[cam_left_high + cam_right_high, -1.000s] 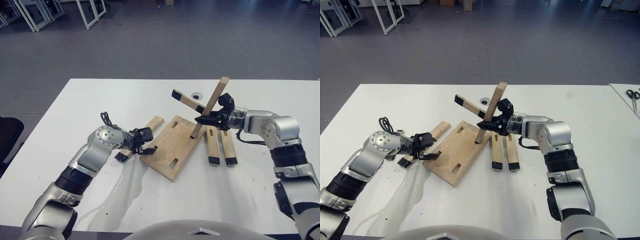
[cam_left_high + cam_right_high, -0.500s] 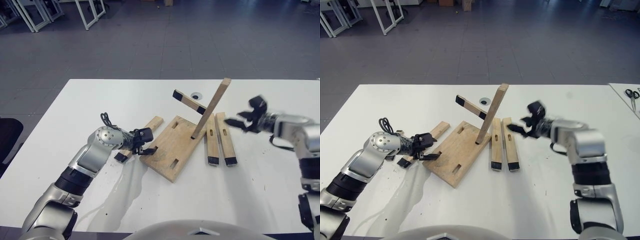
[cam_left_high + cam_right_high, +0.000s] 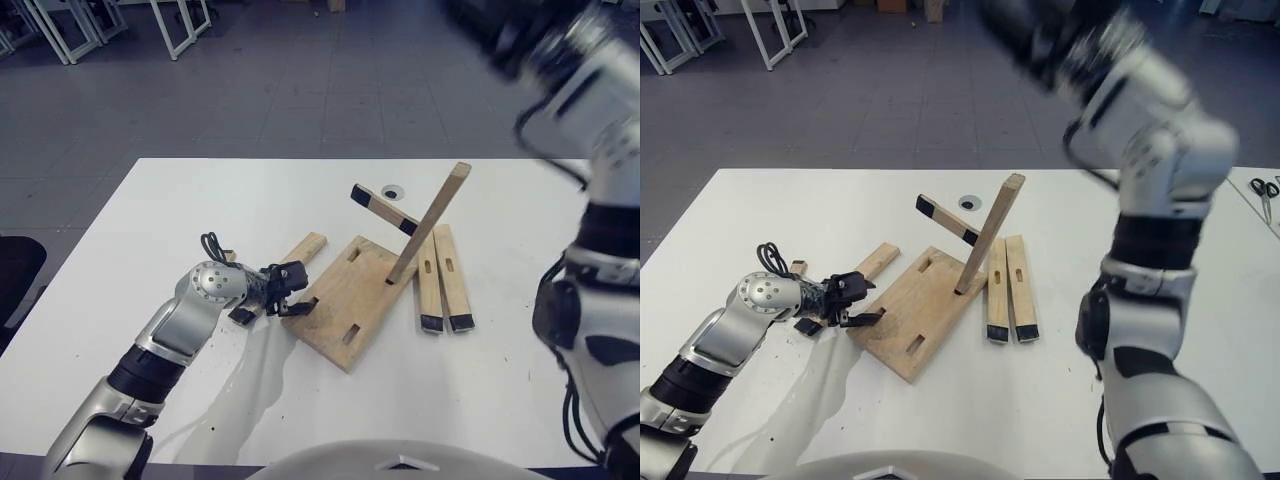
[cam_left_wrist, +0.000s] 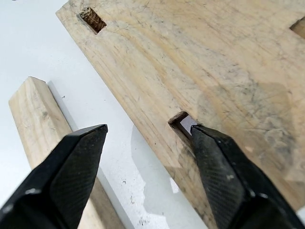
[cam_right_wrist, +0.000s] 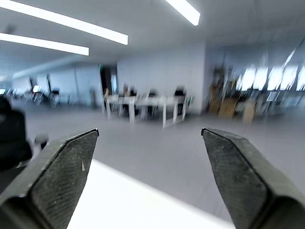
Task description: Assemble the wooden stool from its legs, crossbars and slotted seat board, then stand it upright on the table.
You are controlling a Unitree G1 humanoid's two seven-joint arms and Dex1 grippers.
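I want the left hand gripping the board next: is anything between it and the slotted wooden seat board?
Nothing visible does: the open left hand straddles the edge of the slotted wooden seat board, with a loose wooden bar lying beside it.

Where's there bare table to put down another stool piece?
Free: the far left corner of the table, behind the left gripper; and the near strip in front of the seat board. Crowded: the middle, around the board, the leaning leg and the two slotted bars beside it on the right.
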